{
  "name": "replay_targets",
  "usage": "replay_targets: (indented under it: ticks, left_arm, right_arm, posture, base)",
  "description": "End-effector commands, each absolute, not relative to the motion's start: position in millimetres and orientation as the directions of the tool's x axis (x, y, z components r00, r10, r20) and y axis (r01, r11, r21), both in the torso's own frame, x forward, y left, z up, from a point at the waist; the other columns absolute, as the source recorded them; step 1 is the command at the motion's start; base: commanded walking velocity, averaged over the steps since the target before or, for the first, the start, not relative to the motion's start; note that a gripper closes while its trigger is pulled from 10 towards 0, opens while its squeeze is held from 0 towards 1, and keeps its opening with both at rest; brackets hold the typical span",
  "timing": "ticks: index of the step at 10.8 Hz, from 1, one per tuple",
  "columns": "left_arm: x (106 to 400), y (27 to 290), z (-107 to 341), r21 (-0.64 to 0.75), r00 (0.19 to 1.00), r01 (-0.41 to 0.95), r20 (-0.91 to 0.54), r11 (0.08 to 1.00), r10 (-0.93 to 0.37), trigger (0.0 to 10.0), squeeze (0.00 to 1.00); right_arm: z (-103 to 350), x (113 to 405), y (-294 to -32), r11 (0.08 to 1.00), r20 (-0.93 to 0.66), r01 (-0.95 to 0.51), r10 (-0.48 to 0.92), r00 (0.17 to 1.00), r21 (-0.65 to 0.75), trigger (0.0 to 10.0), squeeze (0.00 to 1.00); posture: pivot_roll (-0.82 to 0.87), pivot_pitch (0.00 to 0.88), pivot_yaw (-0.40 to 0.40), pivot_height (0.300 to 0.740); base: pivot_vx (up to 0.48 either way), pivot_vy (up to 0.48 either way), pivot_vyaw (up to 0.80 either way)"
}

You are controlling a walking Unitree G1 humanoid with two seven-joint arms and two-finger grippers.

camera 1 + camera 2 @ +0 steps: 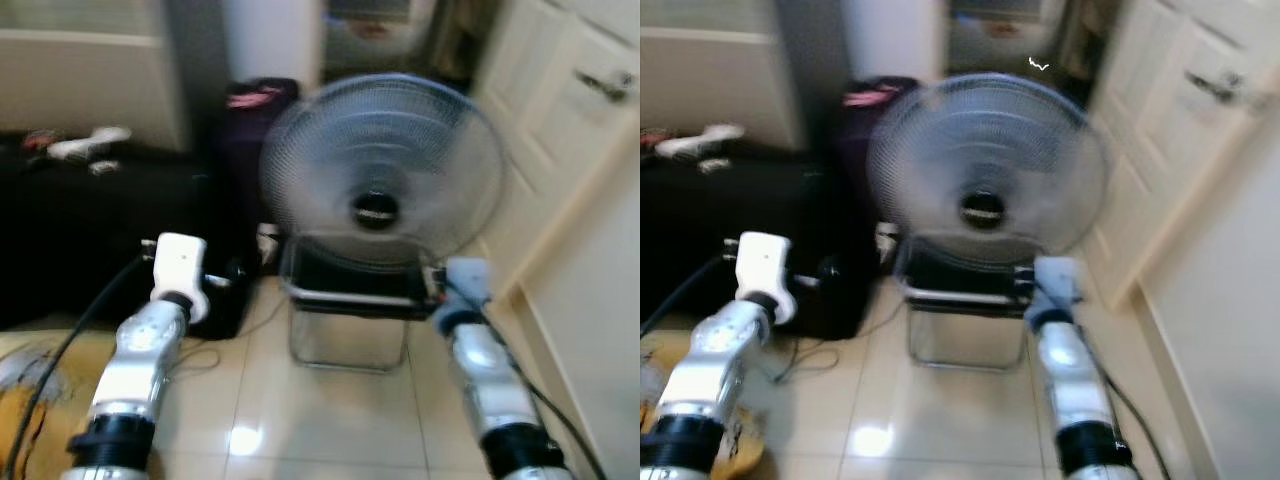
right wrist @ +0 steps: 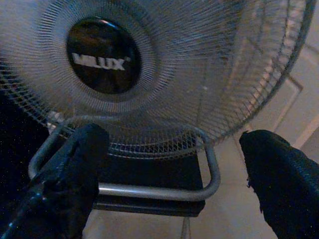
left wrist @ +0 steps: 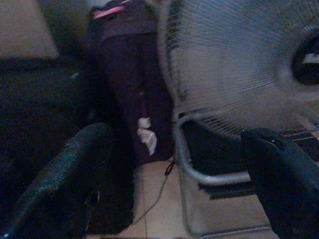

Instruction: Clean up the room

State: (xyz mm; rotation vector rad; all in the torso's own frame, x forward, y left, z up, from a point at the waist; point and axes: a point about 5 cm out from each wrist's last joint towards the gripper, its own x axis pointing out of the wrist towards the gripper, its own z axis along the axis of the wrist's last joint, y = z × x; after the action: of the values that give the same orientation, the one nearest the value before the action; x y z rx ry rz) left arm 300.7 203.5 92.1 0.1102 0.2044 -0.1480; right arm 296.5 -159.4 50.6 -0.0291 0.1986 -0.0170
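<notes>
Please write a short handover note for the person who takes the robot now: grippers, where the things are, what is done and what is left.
Left gripper: open, holding nothing, raised toward the left side of the fan.
Right gripper: open, holding nothing, close before the fan's grille.
Round grey wire-grille floor fan stands on a chrome tube-frame stand on the cream tiled floor, beside a dark purple suitcase.
Done: nothing visibly tidied.
Left: probably grasping the stand frame; white scraps lie on the black furniture.

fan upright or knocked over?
Upright. The fan stands on its metal frame on the tile floor, grille facing the robot. Both pincers, left and right, open before it.
</notes>
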Motion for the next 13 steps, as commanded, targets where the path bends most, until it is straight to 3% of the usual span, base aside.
replay_targets:
  ticks: [1,9,11,13]
  left_arm:
    - [299.8,198.8,92.8,0.102,0.965,0.184,-0.206,0.978,-0.160,10.0,0.00]
    - [278.5,195.6,88.0,0.102,0.954,0.243,-0.203,0.965,-0.219,10.0,0.00]
    - [274.8,201.2,96.5,0.102,0.966,0.221,-0.159,0.970,-0.203,10.0,0.00]
    - [267.1,199.6,103.0,0.129,0.969,0.227,-0.127,0.965,-0.211,10.0,0.00]
  right_arm:
    - [51.3,293.8,-169.4,0.998,-0.189,0.040,-0.050,0.981,-0.056,10.0,0.00]
    - [45.4,274.2,-170.6,0.997,-0.186,0.026,-0.040,0.982,-0.076,10.0,0.00]
    - [59.9,271.5,-160.5,0.999,-0.110,-0.045,0.042,0.993,-0.024,10.0,0.00]
    - [65.8,265.4,-166.2,0.997,-0.095,-0.051,0.046,0.994,-0.051,10.0,0.00]
  posture:
    - [-0.01,0.000,0.001,0.740]
    - [-0.01,0.000,-0.003,0.740]
    - [-0.01,0.000,-0.010,0.740]
    - [-0.01,0.000,-0.017,0.740]
  base:
    - [0.337,0.000,0.00]
    - [0.322,0.000,-0.10]
    - [0.000,0.000,0.00]
    - [0.000,0.000,0.00]
